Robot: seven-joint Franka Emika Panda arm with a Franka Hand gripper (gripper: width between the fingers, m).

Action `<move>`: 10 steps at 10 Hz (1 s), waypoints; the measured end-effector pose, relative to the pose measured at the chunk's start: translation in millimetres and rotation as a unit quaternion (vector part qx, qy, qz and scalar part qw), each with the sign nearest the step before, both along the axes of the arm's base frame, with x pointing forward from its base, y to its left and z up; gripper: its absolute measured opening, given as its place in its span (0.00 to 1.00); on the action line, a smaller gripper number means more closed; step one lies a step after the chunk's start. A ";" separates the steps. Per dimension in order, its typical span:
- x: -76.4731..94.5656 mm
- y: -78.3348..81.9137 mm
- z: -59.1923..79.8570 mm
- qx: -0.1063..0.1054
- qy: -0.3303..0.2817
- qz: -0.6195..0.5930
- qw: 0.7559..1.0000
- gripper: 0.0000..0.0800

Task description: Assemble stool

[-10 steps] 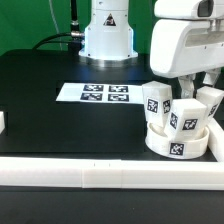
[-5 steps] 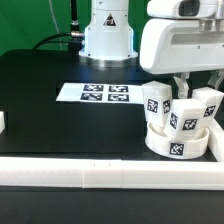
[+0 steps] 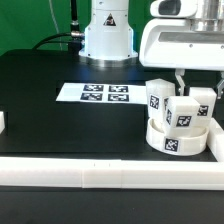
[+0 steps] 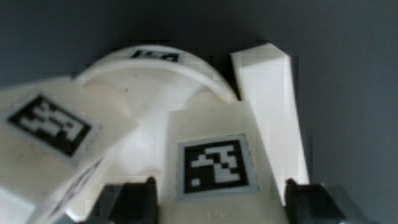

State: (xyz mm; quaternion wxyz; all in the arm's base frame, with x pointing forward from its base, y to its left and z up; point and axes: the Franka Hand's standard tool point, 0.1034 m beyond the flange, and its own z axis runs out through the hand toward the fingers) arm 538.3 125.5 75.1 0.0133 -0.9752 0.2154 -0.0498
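The stool's round white seat disc [image 3: 178, 140] lies on the black table at the exterior view's right, close to the front rail. Three tagged leg blocks stand up out of it: one toward the left [image 3: 158, 98], one in front [image 3: 184, 113] and one toward the right [image 3: 205, 100]. My gripper [image 3: 200, 88] hangs over them, shut on the right-hand leg. In the wrist view that leg [image 4: 217, 150] sits between my dark fingers [image 4: 128, 200], gripper [image 4: 221, 205] closed against its sides. The seat disc [image 4: 160, 65] and another leg [image 4: 267, 90] lie beyond.
The marker board [image 3: 97, 94] lies flat on the black table mid-scene. A long white rail [image 3: 90, 175] runs along the front edge. A small white piece [image 3: 3, 122] sits at the exterior view's left edge. The arm's base [image 3: 107, 35] stands at the back.
The gripper's body has turned, staying almost in place. The leg blocks still stand on the seat as before. The grip has stayed the same.
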 end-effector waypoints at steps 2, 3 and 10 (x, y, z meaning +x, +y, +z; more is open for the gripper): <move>0.2 -0.2 -0.1 0.006 0.000 -0.049 0.999 0.43; 0.2 -0.1 -0.1 0.010 0.000 -0.077 0.997 0.43; -1.8 3.6 -0.6 0.083 0.008 -0.445 0.892 0.43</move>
